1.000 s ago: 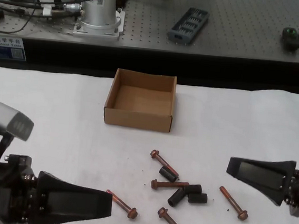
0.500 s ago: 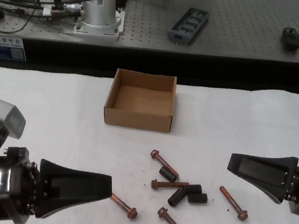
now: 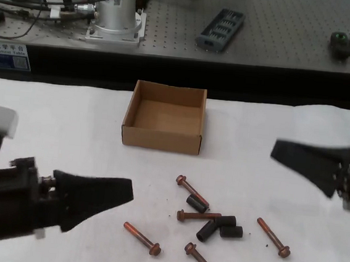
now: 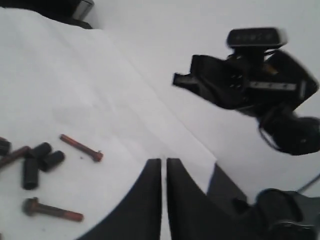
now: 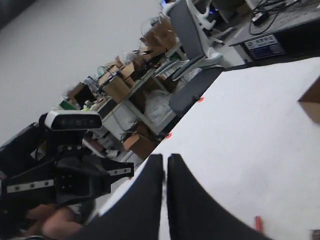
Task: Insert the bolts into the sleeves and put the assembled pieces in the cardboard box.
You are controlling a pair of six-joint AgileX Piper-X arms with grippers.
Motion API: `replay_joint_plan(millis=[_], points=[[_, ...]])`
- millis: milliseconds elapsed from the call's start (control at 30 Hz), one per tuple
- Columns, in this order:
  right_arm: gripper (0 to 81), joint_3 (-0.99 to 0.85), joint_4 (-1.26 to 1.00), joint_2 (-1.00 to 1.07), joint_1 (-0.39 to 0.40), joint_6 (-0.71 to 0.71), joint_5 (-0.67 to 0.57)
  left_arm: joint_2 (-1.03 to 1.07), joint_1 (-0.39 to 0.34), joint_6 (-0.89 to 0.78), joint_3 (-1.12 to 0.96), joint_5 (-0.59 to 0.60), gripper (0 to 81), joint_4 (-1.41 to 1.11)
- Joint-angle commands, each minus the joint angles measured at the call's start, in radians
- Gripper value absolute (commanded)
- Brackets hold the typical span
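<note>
Two black robot arms flank a tabletop covered in white cloth. In the high view the left arm is at the near left, its jaws pointing across toward the loose parts. The right arm is at the right edge, its jaws pointing inward, well apart from every part.

The high view sees both pairs of jaws side-on, so their gap cannot be judged there. Each wrist view looks along its own pair. The left arm's black fingers are drawn almost together with a thin slit between them, holding and touching nothing. The right arm's fingers stand the same way. The left wrist view also catches the right arm farther off, and the right wrist view catches the left arm.

An open brown cardboard box stands on the cloth toward the far side, between the arms. One corner of it edges into the right wrist view.

Five copper-coloured bolts lie scattered on the cloth nearer than the box, all outside it. Three of them show in the left wrist view.

Several short black cylindrical sleeves lie clustered among the bolts, some touching them. Whether any bolt is seated in a sleeve cannot be told.
</note>
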Motion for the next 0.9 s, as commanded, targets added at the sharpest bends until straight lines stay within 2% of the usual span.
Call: replay_joint_plan(millis=[0, 100, 167, 333, 400, 533, 667, 767, 867], points=[[4.3, -0.022, 0.083, -0.007, 0.002, -0.103, 0.036, 0.071, 0.003, 0.311, -0.057, -0.067, 3.3, 0.108], [4.3, -0.076, 0.291, -0.004, 0.002, -0.310, 0.155, 0.168, 0.003, 0.545, -0.137, -0.070, 3.3, 0.238], [4.3, -0.096, 0.371, -0.005, 0.002, -0.386, 0.212, 0.244, 0.003, 0.669, -0.193, -0.070, 3.3, 0.320], [4.3, -0.104, 0.450, -0.005, 0.002, -0.402, 0.230, 0.380, 0.003, 1.010, -0.320, -0.070, 3.3, 0.469], [4.3, -0.104, 0.480, -0.005, 0.002, -0.449, 0.244, 0.421, 0.003, 1.140, -0.364, -0.074, 3.3, 0.514], [4.3, -0.104, 0.538, -0.005, 0.002, -0.523, 0.288, 0.490, 0.000, 1.343, -0.448, -0.162, 4.1, 0.623], [4.3, -0.104, 0.589, -0.005, 0.002, -0.527, 0.294, 0.528, -0.031, 1.620, -0.481, -0.350, 11.6, 0.689], [4.3, -0.102, 0.602, -0.005, 0.002, -0.527, 0.311, 0.545, -0.067, 1.740, -0.483, -0.395, 18.3, 0.697], [4.3, -0.102, 0.599, -0.005, 0.002, -0.527, 0.353, 0.563, -0.106, 1.788, -0.483, -0.397, 19.5, 0.704]])
